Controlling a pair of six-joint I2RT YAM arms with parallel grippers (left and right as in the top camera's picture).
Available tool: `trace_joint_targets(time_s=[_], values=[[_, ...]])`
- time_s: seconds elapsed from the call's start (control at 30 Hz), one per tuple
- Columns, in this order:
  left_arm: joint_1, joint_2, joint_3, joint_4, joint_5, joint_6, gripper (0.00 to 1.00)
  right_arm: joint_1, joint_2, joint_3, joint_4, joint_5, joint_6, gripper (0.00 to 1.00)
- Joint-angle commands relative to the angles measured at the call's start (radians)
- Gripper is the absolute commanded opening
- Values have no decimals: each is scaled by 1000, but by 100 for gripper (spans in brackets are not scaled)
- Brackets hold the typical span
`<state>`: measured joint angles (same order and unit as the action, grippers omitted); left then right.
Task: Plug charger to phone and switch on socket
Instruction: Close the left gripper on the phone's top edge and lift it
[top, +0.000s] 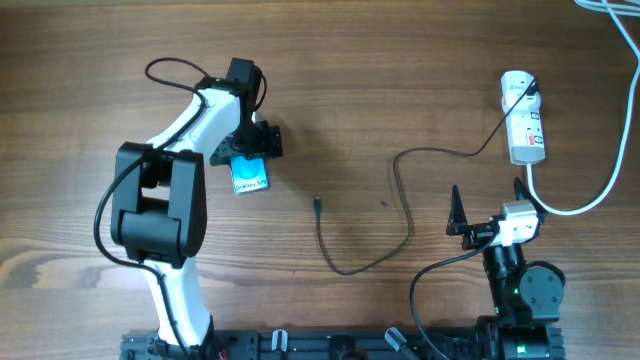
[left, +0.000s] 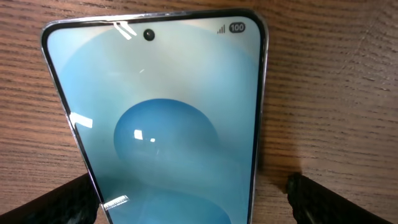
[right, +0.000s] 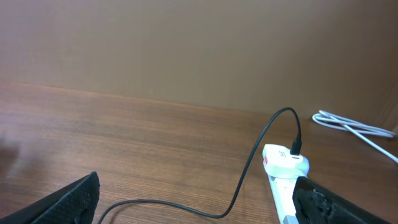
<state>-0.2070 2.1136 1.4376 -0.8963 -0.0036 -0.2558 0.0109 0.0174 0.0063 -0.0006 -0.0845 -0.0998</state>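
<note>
On the left of the wooden table (top: 80, 60), the left arm reaches away from its base and holds the left hand (top: 246, 148) low over the phone (top: 251, 177), which lies flat with its blue screen up. In the left wrist view the phone (left: 168, 118) fills most of the frame, and the hand's two black fingers (left: 56, 202) stand spread on either side of it. The finger on the right of that view is clearly apart from the phone's edge, and the other is very close to it (whether it touches cannot be told). Toward the middle of the table, the charger (top: 350, 271) lies loose in a wide curl. Its small connector tip (top: 317, 204) rests on bare wood, right of the phone and apart from it. From the curl the thin black cable runs up and across to the socket (top: 523, 118), a white power strip at the far right of the table, where it is plugged into the far end. The right wrist view shows the same plug sitting on the socket (right: 286, 168). The right hand (top: 462, 228) is near the table's front edge, nearer than the socket and a little left of it, with its fingers (right: 68, 199) spread wide and nothing between them. A thicker white cord (top: 600, 190) loops from the socket's near end off to the right edge.
</note>
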Motion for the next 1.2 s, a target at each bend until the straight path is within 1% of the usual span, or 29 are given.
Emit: trace_joint_targets(time_s=[0.0, 0.1, 0.3, 0.43, 0.57, 0.67, 1.17], values=[[-28, 167, -103, 59, 163, -14, 100, 2, -7, -1, 3, 10, -5, 99], [-26, 167, -103, 100, 163, -13, 100, 2, -7, -1, 3, 10, -5, 100], [-26, 167, -103, 95, 163, -14, 100, 2, -7, -1, 3, 10, -5, 100], [-26, 167, -103, 126, 163, -13, 100, 2, -7, -1, 3, 10, -5, 100], [-26, 167, -103, 127, 163, -15, 100, 2, -7, -1, 3, 10, -5, 100], [-26, 167, -103, 123, 163, -41, 100, 2, -7, -1, 3, 10, -5, 100], [-26, 167, -103, 119, 164, -44, 100, 2, -7, -1, 3, 10, -5, 100]])
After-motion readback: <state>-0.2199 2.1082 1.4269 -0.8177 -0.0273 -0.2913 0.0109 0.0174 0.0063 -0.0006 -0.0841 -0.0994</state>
